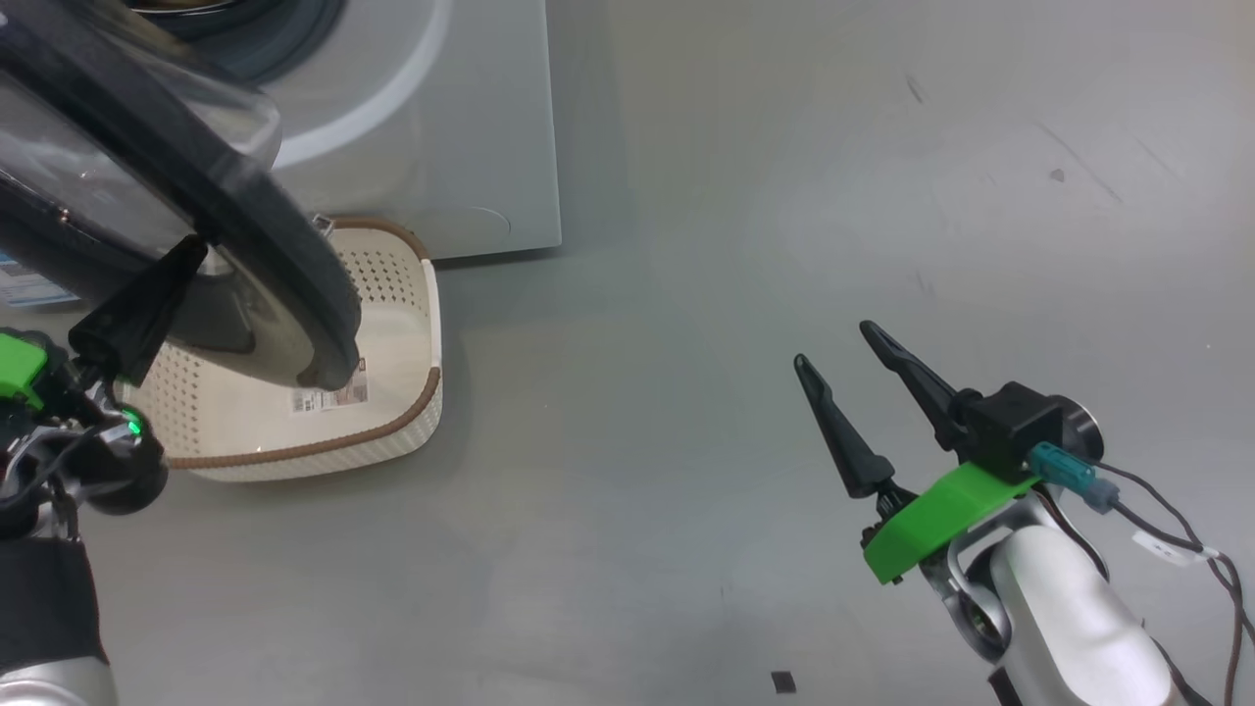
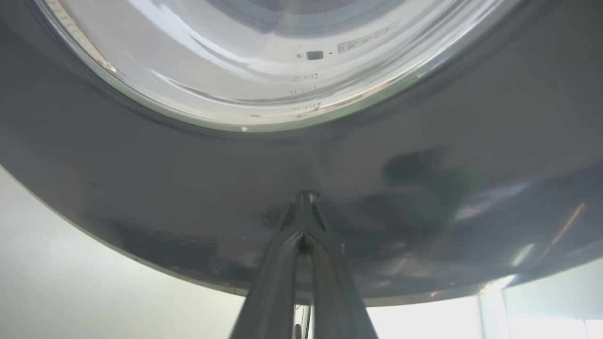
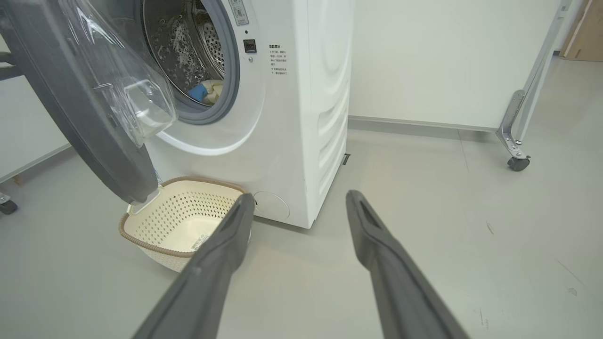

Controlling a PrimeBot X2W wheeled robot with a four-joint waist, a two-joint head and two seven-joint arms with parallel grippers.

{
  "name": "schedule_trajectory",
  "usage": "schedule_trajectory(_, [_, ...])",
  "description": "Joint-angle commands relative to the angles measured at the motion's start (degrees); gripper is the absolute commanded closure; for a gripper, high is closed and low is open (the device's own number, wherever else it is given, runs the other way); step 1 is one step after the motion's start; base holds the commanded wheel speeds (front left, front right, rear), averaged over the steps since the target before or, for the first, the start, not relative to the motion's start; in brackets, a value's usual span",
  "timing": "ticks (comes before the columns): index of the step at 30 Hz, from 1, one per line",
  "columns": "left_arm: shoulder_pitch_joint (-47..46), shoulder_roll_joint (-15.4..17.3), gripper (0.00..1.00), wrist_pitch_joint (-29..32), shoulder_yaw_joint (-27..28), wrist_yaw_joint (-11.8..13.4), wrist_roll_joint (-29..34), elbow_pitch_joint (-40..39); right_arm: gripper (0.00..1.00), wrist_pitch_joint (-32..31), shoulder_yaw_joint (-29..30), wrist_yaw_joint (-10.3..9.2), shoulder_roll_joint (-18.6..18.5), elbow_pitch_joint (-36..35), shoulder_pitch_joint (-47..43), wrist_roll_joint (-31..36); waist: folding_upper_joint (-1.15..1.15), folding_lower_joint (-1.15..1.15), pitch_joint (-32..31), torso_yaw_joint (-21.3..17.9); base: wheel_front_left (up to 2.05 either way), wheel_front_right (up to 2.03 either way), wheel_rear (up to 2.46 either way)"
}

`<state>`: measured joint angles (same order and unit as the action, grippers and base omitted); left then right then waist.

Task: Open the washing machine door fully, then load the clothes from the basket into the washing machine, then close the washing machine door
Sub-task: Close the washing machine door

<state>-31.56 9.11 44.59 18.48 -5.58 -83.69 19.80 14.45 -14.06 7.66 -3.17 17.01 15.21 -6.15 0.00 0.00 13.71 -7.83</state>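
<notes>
The floor (image 1: 686, 490) is smooth and grey, and a plain white board on a wheeled metal stand is behind it. In front of this board stands the big white front-loading washing machine (image 3: 292, 141). Its large round door (image 3: 70, 103), with a wide glossy black rim and a bulging bowl of clear glass, is partly open and hangs out over the floor.

Inside the perforated steel drum (image 3: 188, 42), low behind the grey rubber seal, lie the small pale yellow clothes (image 3: 209, 90) with a bright blue patch.

The small cream plastic basket (image 1: 412, 431), with perforated sides and a brown rim, stands on the floor just before the machine. The lower edge of the door is above its back part. On the bare bottom of the basket there is a white label (image 1: 331, 397).

The left pincer (image 2: 305, 197) has its two dark fingers pressed together, with nothing between them, and the tips rest against the outer black rim of the door, below the glass.

The right pincer (image 1: 835, 345) is spread wide and holds nothing. It hangs over the bare floor, well apart from the basket and the machine, and its fingers point toward them.
</notes>
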Motion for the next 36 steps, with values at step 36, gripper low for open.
schedule_trajectory(36, [20.7,0.1,1.0,-20.5,-7.3,-1.9,10.0,-22.8,0.0,0.5,7.9,-0.17,0.3,-5.3,-6.8,-0.9,0.0,0.0,-10.4,1.3,0.0,0.0,0.0])
